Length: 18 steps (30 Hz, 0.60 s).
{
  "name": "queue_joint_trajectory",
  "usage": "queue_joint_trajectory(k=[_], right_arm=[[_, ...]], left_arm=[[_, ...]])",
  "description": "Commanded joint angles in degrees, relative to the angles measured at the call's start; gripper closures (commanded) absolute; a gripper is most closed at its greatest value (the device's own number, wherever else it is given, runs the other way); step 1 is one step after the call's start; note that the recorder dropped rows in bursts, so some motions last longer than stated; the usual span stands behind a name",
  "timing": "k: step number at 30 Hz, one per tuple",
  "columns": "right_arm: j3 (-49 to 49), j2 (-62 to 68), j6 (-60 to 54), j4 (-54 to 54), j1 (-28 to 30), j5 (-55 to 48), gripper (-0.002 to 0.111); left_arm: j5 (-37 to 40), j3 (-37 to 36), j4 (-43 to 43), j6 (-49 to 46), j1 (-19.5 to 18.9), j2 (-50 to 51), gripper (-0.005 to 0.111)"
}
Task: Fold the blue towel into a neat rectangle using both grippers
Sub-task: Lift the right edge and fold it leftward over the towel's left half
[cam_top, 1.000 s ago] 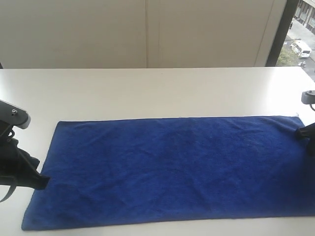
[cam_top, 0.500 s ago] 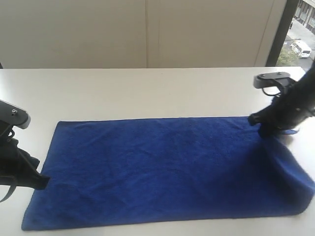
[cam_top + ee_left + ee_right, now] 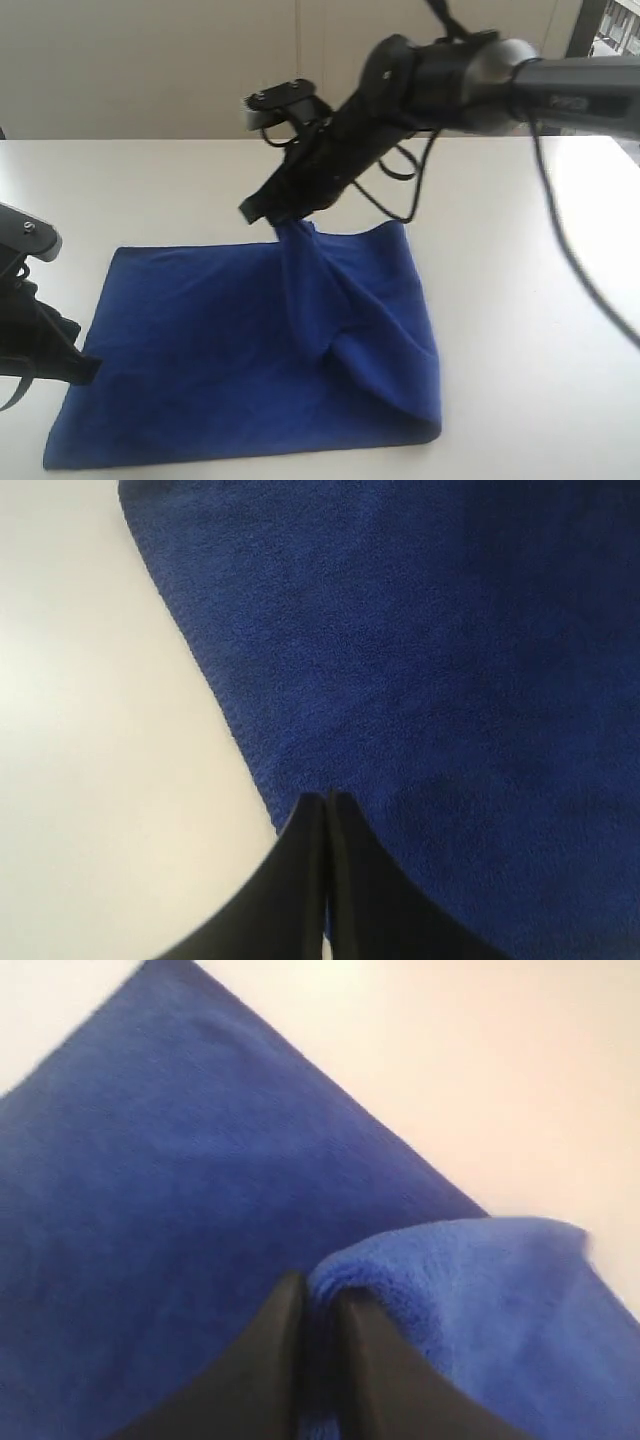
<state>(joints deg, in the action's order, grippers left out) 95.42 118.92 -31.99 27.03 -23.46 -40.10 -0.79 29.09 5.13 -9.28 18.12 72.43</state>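
Towel: we are seeing the towel (image 3: 190,340) lying on the white worktop (image 3: 530,300). Its left part is lying spread flat, and its right part is lying doubled back over the middle.
Fold: a rounded fold is running along the towel's right side down to the near edge.
Right fingers: the right fingers (image 3: 272,213) are clamping a bunched bit of the towel and holding it up above the worktop, over the towel's far edge.
Drape: the cloth is hanging from those fingers in a twisted strip, widening as it is reaching the flat part below.
Right wrist view: we are looking at a plump roll of blue cloth pinched between the two black fingers, with flat towel lying beneath it.
Right arm: the right arm (image 3: 470,75) is reaching in from the right to a spot over the middle of the scene, with black cables (image 3: 400,170) looping beneath it.
Left fingers: the left fingers (image 3: 322,818) are pressing tightly together with no gap showing. Their tips are sitting right at the towel's left edge.
Left grip: we are not making out whether any cloth is caught between them, since the tips are covering that spot.
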Motion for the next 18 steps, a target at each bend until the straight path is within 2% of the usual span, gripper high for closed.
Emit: queue_joint_trajectory(k=[1, 6, 18], right_arm=[[7.6, 6.4, 1.1, 0.6, -5.4, -2.5, 0.098], [15.8, 9.9, 1.7, 0.6, -11.4, -6.6, 0.098], [26.5, 9.8, 5.0, 3.3, -12.1, -15.8, 0.098]], left_arm=[[0.1, -0.4, 0.8, 0.7, 0.3, -0.6, 0.107], [-1.2, -0.4, 0.8, 0.7, 0.3, -0.6, 0.107], [-4.2, -0.4, 0.8, 0.7, -0.2, -0.6, 0.107]])
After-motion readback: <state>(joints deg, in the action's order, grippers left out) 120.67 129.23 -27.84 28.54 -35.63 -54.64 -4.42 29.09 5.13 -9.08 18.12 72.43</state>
